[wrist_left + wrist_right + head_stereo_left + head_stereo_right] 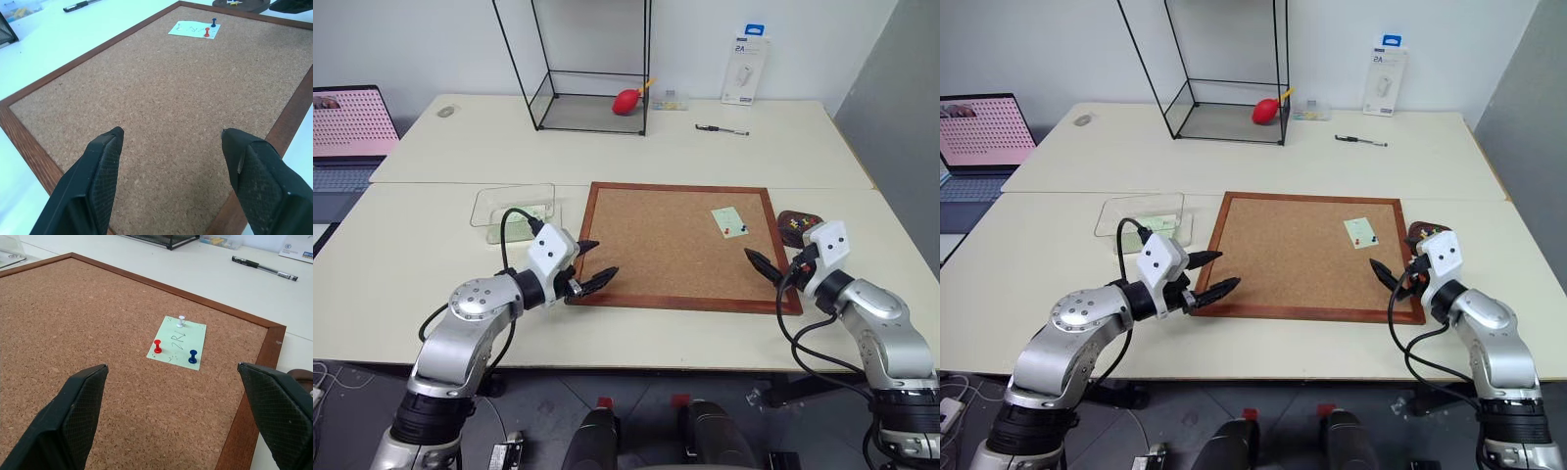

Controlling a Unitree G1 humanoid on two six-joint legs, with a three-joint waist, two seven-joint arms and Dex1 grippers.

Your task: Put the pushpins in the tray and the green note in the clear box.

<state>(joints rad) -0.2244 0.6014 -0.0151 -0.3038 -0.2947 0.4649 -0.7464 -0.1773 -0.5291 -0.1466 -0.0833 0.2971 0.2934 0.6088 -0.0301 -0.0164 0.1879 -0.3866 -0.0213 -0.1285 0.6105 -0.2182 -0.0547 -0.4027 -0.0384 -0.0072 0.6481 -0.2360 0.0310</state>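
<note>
While the green note (177, 343) lay pinned near the far right corner of the cork board (656, 250), both grippers hung at the board's near edge with nothing in them. Three pins stood in the note: a red pushpin (157, 346), a blue pushpin (193, 356) and a white pin (181, 321) at its far edge. The left gripper (588, 264) hovered over the board's near left corner, its fingers (100, 169) spread fairly wide and pointed across the cork. The right gripper (775, 269) sat at the near right corner, jaws wide but not fully open, aimed toward the note. The tray (797, 226) rested on the table (411, 255) just beside the board's right frame, close behind the right gripper, with small coloured pins inside. The clear box (513, 211) stood just left of the board's far left corner, apart from the left gripper. A pen (722, 129) lay well beyond the board.
</note>
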